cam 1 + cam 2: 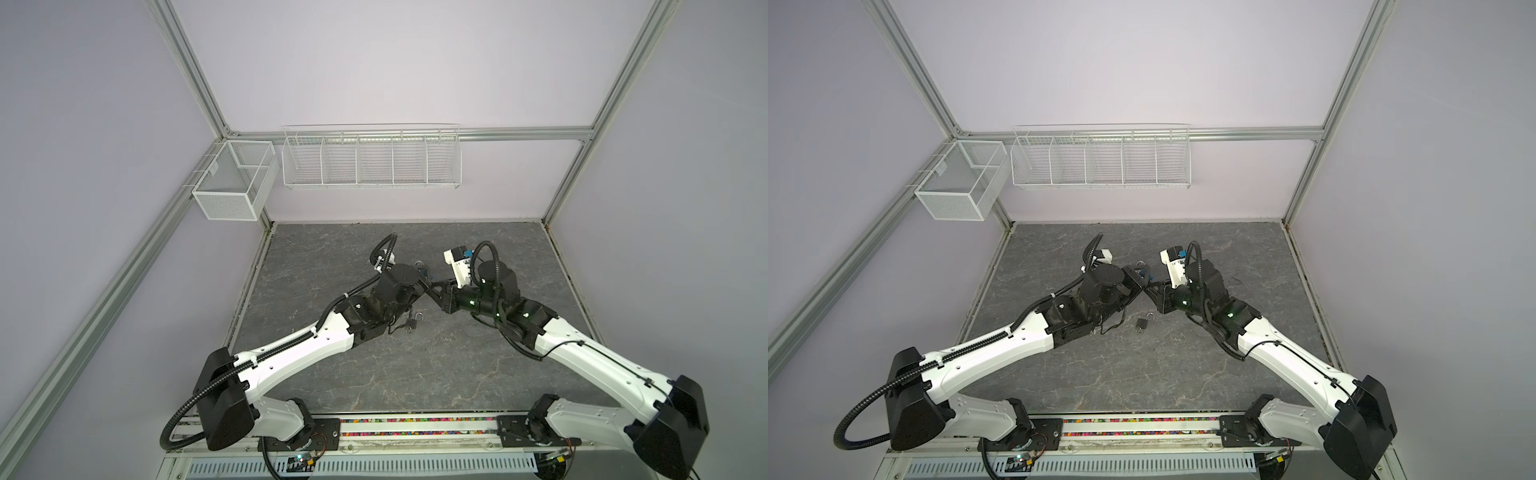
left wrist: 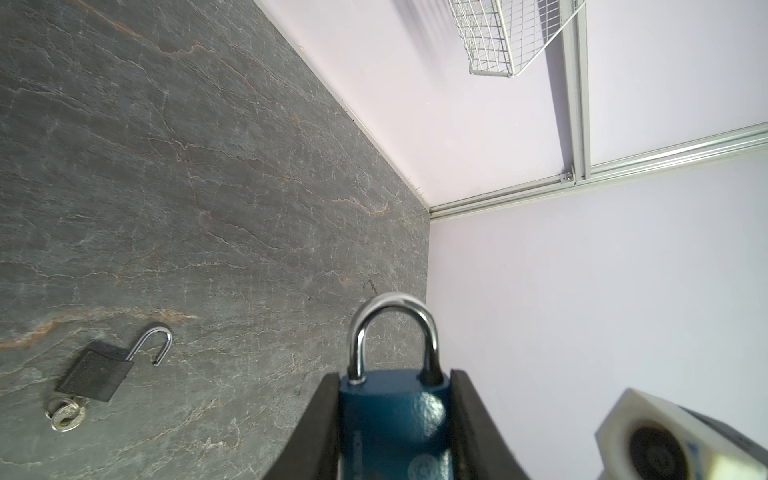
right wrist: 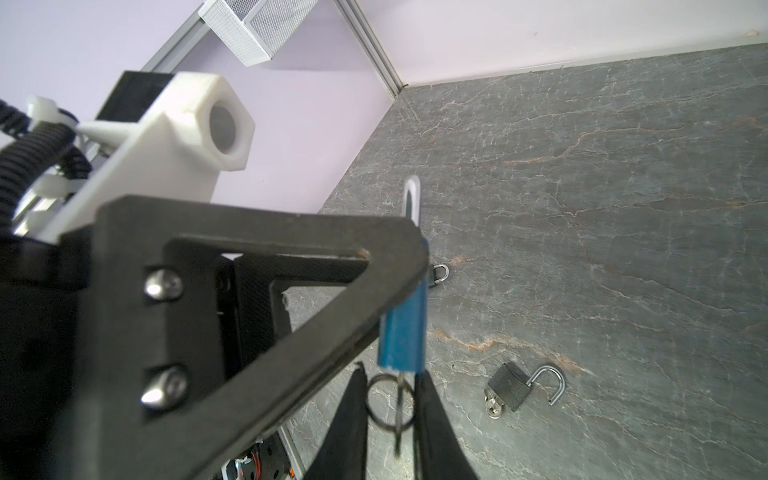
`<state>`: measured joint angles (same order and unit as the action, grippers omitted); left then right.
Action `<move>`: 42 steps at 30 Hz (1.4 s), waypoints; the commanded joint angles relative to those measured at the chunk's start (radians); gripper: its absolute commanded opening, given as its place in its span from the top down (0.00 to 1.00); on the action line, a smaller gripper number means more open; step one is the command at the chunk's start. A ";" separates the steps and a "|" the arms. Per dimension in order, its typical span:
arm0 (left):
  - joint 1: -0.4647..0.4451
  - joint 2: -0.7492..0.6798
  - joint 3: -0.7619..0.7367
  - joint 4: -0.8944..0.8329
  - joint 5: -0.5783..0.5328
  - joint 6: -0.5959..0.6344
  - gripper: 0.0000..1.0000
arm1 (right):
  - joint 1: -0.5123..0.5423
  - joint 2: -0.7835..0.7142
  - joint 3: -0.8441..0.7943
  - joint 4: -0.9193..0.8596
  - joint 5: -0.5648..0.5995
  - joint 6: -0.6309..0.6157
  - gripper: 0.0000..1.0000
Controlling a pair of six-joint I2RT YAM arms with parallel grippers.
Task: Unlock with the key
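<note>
My left gripper is shut on a blue padlock, pads on both sides of its body, held above the table. Both legs of its silver shackle sit in the body. In the right wrist view a key sticks out of the blue padlock, with a key ring on it. My right gripper is open, its fingers either side of the key with a gap on one side. In a top view both grippers meet mid-table at the blue padlock.
A black padlock lies on the grey table with its shackle swung open and a key in it. A smaller padlock lies farther back. A white wire rack and a mesh box hang on the walls.
</note>
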<state>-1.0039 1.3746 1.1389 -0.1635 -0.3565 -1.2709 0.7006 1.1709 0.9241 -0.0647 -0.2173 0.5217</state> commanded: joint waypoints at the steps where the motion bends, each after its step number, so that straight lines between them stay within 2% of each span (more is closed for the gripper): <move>1: -0.012 -0.019 -0.010 -0.008 -0.022 0.004 1.00 | -0.003 -0.042 0.023 -0.015 0.040 -0.005 0.66; 4: -0.012 -0.018 -0.004 -0.011 -0.025 0.008 1.00 | -0.004 -0.071 0.009 -0.022 0.054 -0.010 0.49; 7: -0.012 -0.019 -0.004 -0.009 -0.026 0.010 1.00 | -0.002 -0.083 0.012 -0.019 0.058 -0.018 0.47; 9: -0.012 -0.018 -0.004 -0.007 -0.022 0.008 1.00 | -0.003 -0.072 0.022 -0.029 0.068 -0.026 0.55; 20: -0.012 -0.022 -0.001 0.000 -0.019 0.007 1.00 | -0.004 -0.019 0.027 -0.014 0.042 -0.028 0.74; 28: -0.012 -0.029 -0.007 0.009 -0.017 -0.001 1.00 | -0.006 0.016 0.038 0.005 0.013 -0.017 0.82; 30: -0.012 -0.030 -0.007 0.015 -0.012 -0.001 1.00 | -0.007 0.019 0.036 0.008 0.013 -0.011 0.89; 38: -0.012 -0.039 -0.031 0.040 -0.024 -0.025 1.00 | -0.004 0.024 0.036 0.019 -0.015 0.024 0.94; 42: -0.012 -0.039 -0.031 0.047 -0.024 -0.026 1.00 | -0.005 0.023 0.034 0.009 -0.017 0.033 0.84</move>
<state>-1.0073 1.3640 1.1069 -0.1680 -0.3897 -1.2797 0.6960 1.1870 0.9447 -0.0811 -0.2180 0.5404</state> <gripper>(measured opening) 0.352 0.139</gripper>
